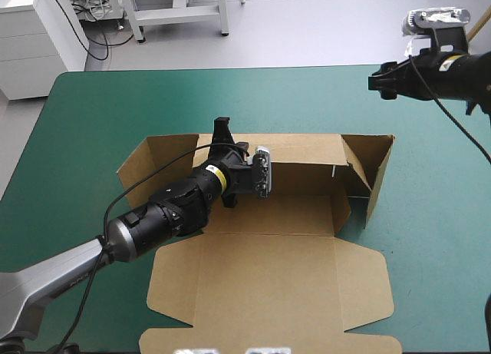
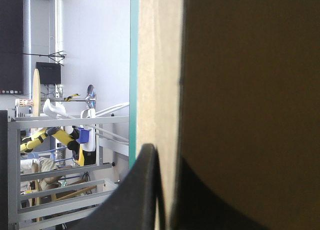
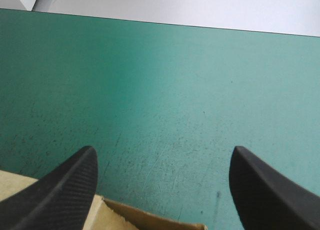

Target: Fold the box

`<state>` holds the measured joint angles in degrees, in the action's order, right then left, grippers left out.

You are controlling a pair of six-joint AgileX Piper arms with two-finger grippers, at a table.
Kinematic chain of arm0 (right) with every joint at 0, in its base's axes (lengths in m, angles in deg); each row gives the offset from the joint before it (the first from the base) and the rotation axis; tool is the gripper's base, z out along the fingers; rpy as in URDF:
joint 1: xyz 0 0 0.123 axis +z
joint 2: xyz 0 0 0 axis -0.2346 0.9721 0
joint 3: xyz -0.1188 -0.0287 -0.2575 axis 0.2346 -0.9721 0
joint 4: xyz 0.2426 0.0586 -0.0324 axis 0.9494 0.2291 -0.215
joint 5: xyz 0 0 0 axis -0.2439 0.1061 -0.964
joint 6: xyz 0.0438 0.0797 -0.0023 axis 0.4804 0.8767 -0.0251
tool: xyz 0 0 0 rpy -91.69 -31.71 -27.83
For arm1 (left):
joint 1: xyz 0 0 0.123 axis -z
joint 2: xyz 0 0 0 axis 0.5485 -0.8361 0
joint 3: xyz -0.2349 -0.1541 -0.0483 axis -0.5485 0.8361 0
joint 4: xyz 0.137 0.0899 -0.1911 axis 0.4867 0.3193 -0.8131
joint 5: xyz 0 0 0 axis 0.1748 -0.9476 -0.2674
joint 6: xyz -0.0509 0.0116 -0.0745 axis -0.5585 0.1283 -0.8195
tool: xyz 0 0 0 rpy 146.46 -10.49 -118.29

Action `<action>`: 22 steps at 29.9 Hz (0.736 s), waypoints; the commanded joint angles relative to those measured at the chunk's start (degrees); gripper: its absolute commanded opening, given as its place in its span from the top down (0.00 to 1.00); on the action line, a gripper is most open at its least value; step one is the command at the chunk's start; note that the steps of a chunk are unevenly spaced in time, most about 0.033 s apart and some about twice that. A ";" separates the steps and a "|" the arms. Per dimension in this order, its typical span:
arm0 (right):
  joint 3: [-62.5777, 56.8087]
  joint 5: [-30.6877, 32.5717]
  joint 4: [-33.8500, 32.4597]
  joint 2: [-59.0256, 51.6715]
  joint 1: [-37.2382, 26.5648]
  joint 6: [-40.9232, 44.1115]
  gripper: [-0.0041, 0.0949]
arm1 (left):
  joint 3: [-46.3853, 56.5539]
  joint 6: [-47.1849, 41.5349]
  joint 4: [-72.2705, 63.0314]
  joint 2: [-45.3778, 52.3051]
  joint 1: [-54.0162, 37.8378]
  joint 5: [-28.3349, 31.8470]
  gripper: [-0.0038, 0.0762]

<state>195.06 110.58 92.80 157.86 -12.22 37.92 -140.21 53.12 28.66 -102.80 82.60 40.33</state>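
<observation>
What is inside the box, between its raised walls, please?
Only bare brown floor shows inside the box. The left gripper, shut on the back wall, and its arm hide the left part.

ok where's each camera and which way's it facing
high view: above, behind the robot, facing forward and down at table and box; left gripper, right gripper show.
left wrist view: turned sideways, looking along the box's wall into the room; left gripper pinches it.
right wrist view: raised, facing down at the table; right gripper open.
shared: box in all three.
</observation>
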 commanded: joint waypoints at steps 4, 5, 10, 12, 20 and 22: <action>10.72 2.45 0.65 9.89 -0.49 2.80 0.27 | -0.13 -1.56 -2.71 0.87 0.09 -4.93 0.96; 11.38 2.94 0.65 11.11 -0.49 2.98 0.27 | -0.13 -1.56 -2.71 0.87 0.09 -4.93 0.96; 12.55 4.70 0.80 16.92 -0.49 4.17 0.28 | -0.13 -1.56 -2.71 0.87 0.09 -4.93 0.96; 12.55 4.82 0.80 18.41 -0.49 4.39 0.28 | -0.13 -1.56 -2.71 0.87 0.09 -4.93 0.96; 11.13 4.94 1.18 20.62 -0.49 4.69 0.28 | -0.13 -1.71 -2.71 0.87 0.09 -4.93 0.96; 9.82 4.94 1.30 20.21 -0.49 4.69 0.28 | -0.13 -1.71 -2.71 0.87 0.09 -4.93 0.96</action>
<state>204.68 117.37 93.04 181.50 -12.22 42.59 -140.21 52.83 28.68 -102.80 82.65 40.17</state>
